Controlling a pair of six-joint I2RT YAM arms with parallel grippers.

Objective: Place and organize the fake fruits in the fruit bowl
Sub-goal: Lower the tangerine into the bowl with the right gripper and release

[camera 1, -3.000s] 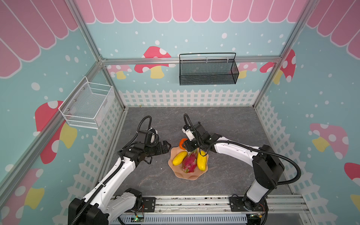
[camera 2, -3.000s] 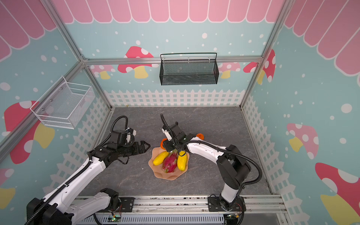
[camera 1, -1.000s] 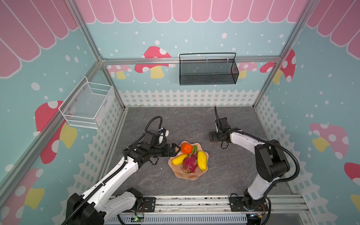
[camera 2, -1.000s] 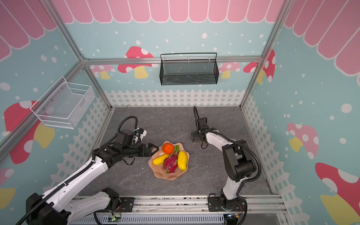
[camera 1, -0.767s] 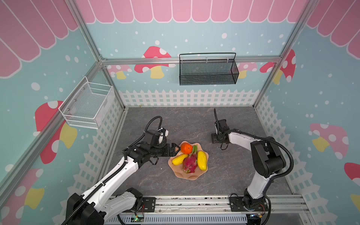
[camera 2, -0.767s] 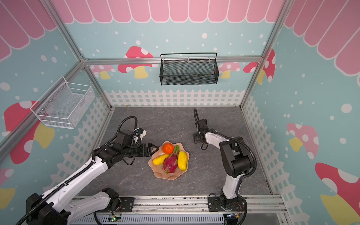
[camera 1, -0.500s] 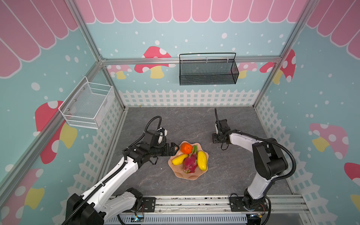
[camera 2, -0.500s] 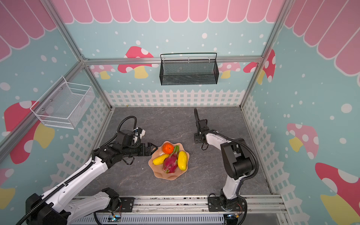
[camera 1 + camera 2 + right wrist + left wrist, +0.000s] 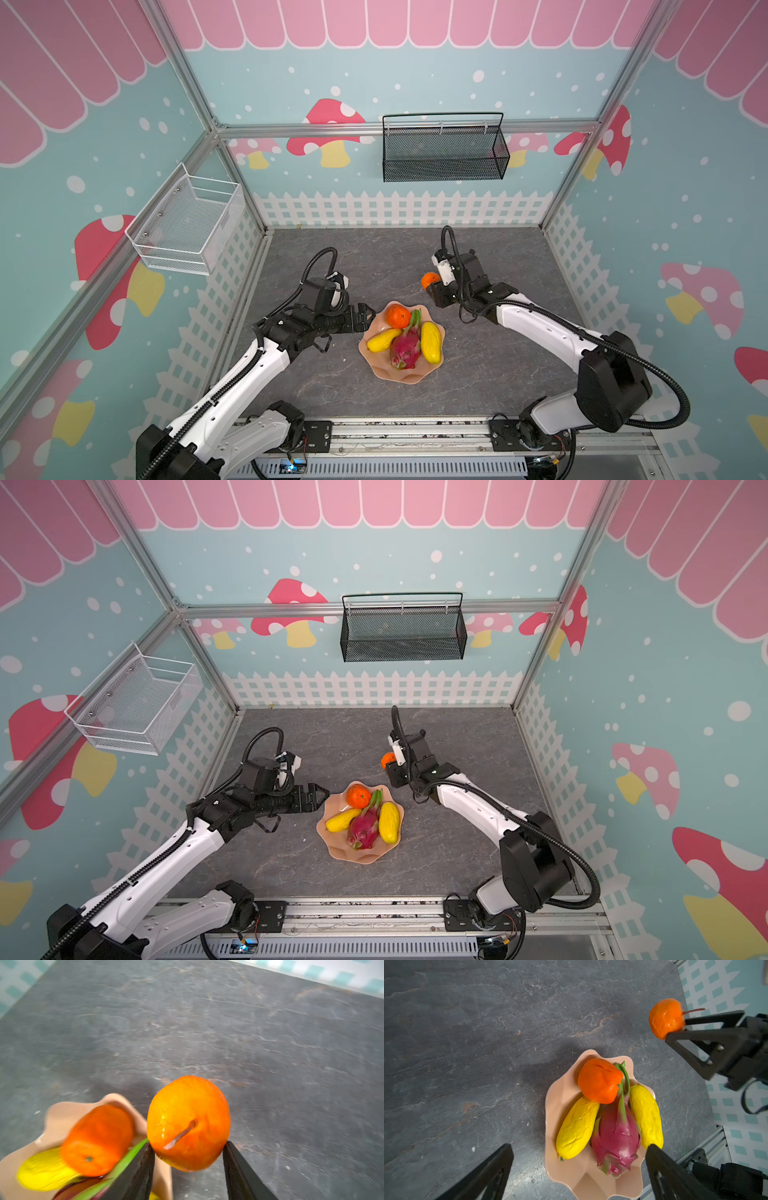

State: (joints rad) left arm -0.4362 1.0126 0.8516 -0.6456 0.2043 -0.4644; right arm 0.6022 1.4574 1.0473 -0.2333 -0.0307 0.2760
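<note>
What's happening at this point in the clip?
Two arms are loading fake fruit into the peach bowl. The right gripper has its jaws closed on the small orange and holds it outside the bowl, off its far right side. Four fruits already lie in the bowl: a larger orange, two yellow fruits and the dragon fruit between them. The left gripper sits at the bowl's left rim, jaws open and empty.
</note>
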